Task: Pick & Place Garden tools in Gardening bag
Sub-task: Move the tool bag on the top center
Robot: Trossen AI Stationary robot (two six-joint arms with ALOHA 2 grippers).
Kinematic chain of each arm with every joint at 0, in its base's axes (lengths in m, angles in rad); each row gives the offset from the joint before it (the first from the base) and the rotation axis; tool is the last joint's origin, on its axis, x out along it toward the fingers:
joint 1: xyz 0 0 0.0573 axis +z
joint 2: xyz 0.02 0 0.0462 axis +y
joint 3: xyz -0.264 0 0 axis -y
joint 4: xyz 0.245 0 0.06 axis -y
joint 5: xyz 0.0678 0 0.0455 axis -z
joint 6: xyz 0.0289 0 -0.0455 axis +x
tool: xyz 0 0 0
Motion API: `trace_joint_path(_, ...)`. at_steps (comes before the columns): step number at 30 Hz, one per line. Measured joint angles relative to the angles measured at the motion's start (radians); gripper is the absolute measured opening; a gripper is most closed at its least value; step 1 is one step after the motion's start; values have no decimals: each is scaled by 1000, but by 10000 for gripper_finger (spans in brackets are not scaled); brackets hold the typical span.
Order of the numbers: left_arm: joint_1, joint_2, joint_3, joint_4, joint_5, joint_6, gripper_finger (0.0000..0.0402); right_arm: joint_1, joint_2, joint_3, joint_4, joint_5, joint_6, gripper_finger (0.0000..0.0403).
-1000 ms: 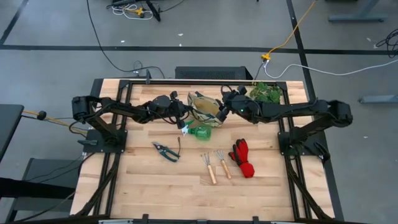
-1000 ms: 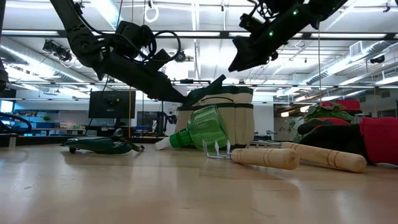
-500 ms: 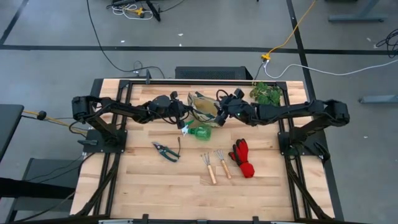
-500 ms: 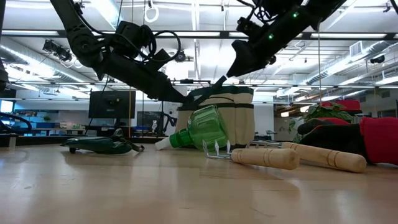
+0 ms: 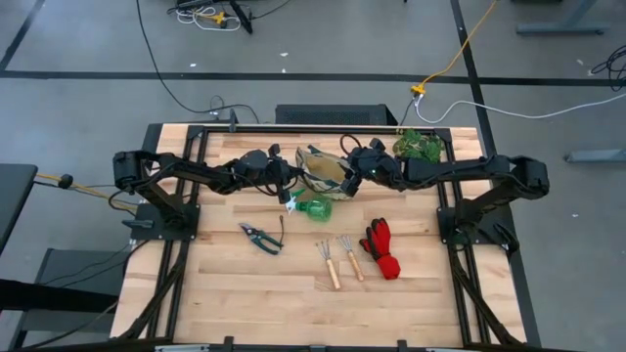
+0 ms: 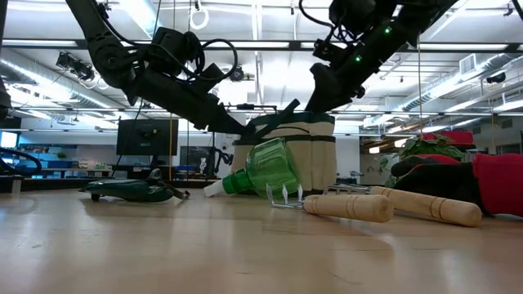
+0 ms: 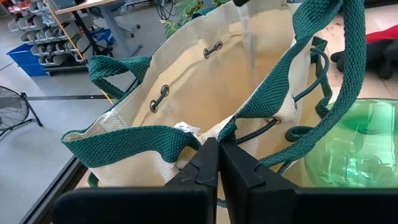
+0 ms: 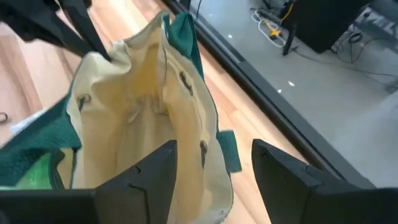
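The beige gardening bag [image 5: 323, 168] with green trim stands upright and open on the table's far middle. My left gripper [image 5: 291, 177] is shut on its left rim. My right gripper [image 5: 349, 176] is open just above the bag's right rim [image 8: 208, 163], one finger on each side of it. The green spray bottle [image 5: 314, 207] lies on its side just in front of the bag. The dark pruning shears [image 5: 262, 238], two wooden-handled rakes [image 5: 339, 259] and the red-and-black gloves [image 5: 381, 248] lie nearer the front. My left gripper pinches the bag's green-trimmed left rim [image 7: 186, 142] between its two shut fingers. The fingers [image 6: 237, 124] come slanting down from the table's left. The bag stays upright with its bottom on the table, its mouth held open. Whether my right gripper touches the bag, I cannot tell.
A leafy green plant [image 5: 419, 145] sits at the far right, just behind my right arm. The bag's green strap [image 7: 348, 74] hangs over the spray bottle [image 7: 354, 149]. Bare wood lies along the table's front and left.
My right gripper has come down toward the bag's right rim, its fingers staying open. My left gripper and the bag have kept still.
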Motion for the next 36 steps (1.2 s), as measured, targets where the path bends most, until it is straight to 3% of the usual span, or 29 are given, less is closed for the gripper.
trace_joint_path(20, -5, 0, 0, 0, 6, 0, 13, -43, 104, 24, -18, -81, 18, 192)
trace_joint_path(25, -6, 0, 0, 0, 6, -1, 13, -43, 105, 57, -23, -94, 19, 144)
trace_joint_path(33, -6, 0, 0, 0, 6, -7, 14, -43, 105, 63, -81, -142, 19, 18)
trace_joint_path(36, -6, 0, 0, 0, 6, -7, 15, -43, 105, 63, -87, -140, 22, 10)
